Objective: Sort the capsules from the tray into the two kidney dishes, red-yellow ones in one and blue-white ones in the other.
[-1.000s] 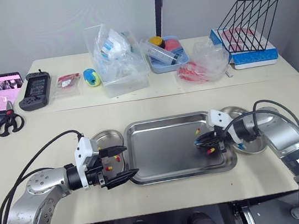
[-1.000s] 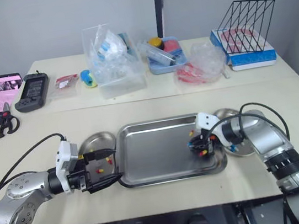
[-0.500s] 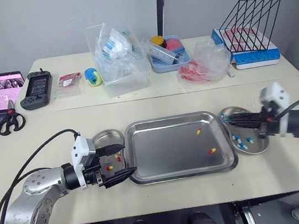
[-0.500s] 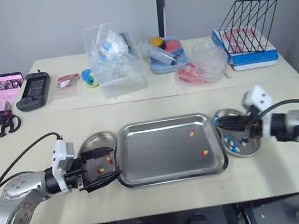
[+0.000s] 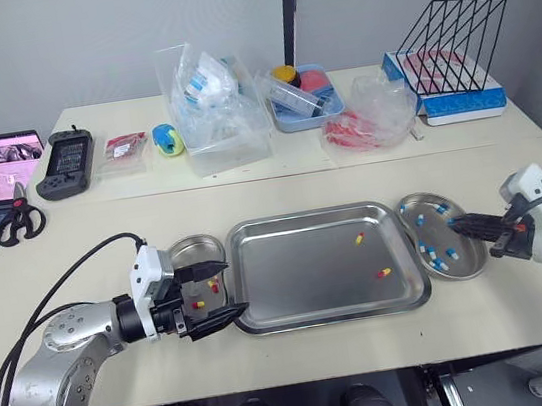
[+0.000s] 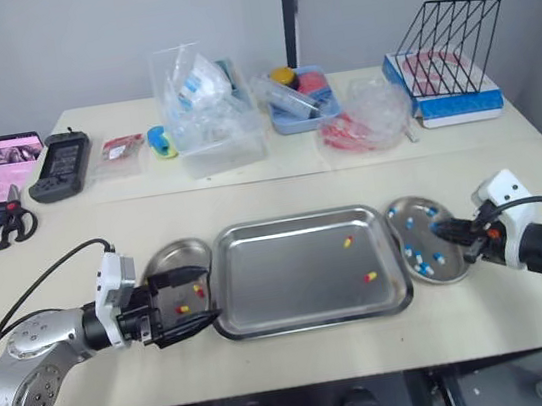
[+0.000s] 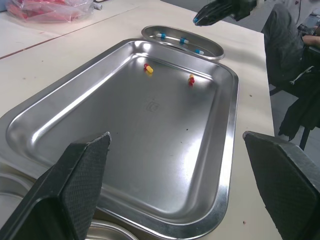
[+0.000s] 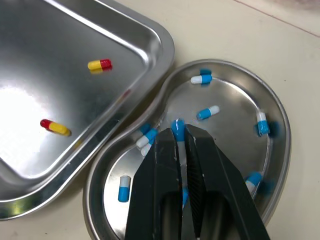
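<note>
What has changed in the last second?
The right hand left the rectangular steel tray and swung right; it now hangs over the right steel kidney dish, shut on a blue-white capsule. The open left hand beside the left steel kidney dish and the tray's two red-yellow capsules stayed put.

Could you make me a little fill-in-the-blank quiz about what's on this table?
The tray holds ___ red-yellow capsules.
The kidney dish on the robot's right holds only ___ capsules.
The right jaws are ___ on a capsule above it.
The left jaws, by the other kidney dish, stand ___.
Missing: two; blue-white; shut; open.
</note>
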